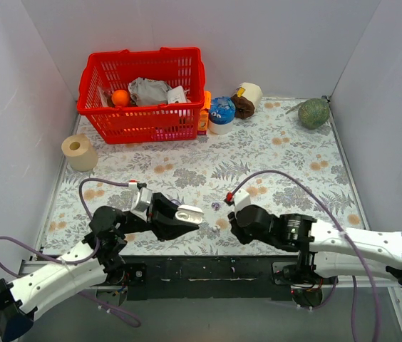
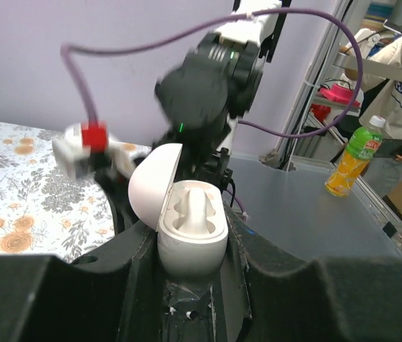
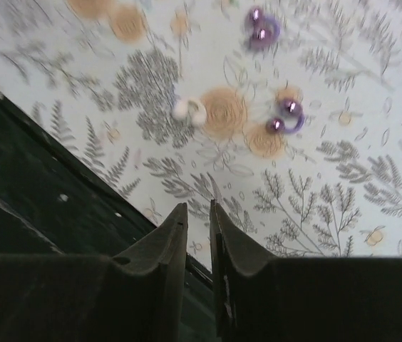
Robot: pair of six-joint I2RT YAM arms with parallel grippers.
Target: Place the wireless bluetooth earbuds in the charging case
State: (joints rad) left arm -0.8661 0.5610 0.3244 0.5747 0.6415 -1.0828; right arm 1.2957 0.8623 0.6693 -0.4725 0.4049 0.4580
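My left gripper [image 1: 184, 219] is shut on the charging case [image 1: 191, 213], a pale rounded case. In the left wrist view the case [image 2: 192, 239] sits between my fingers with its lid [image 2: 151, 187] swung open to the left and both sockets empty. Two shiny purple earbuds lie on the floral cloth: one [image 1: 216, 206] farther out, one [image 1: 222, 223] close to my right gripper [image 1: 232, 226]. In the right wrist view they show as one bud [image 3: 261, 32] at the top and one [image 3: 286, 117] lower. My right gripper [image 3: 198, 206] is empty, its jaws a narrow slit apart, short of the buds.
A small white piece [image 3: 188, 109] lies on the cloth left of the nearer bud. A red basket [image 1: 144, 96] with items, a tape roll [image 1: 79, 152], tubs and a green ball [image 1: 313, 112] stand at the back. The black table edge [image 1: 208, 267] lies under both wrists.
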